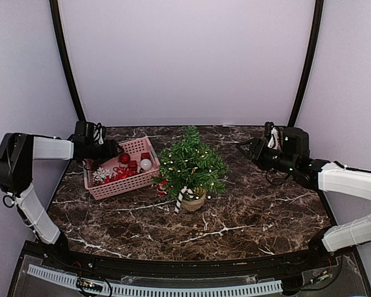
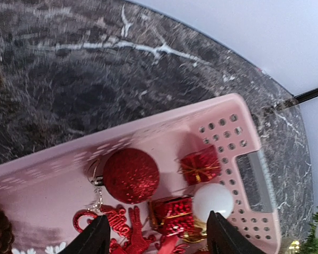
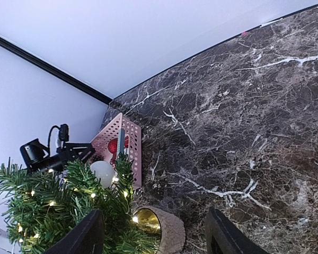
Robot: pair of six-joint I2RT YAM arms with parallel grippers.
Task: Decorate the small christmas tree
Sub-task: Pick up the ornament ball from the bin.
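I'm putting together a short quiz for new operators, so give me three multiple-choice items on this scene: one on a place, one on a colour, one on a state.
1. In the top view, where does the pink basket stand from the small christmas tree?
A) to its left
B) to its right
C) in front of it, by the arm bases

2. What colour is the glitter ball in the basket?
A) blue
B) red
C) gold

3. The left gripper is:
A) shut on the tree
B) shut on a ball
C) open and empty above the basket

Answers:
1 A: the top view shows the basket just left of the tree.
2 B: the left wrist view shows it deep red.
3 C: its fingers stand apart with nothing between them, and the basket lies below.
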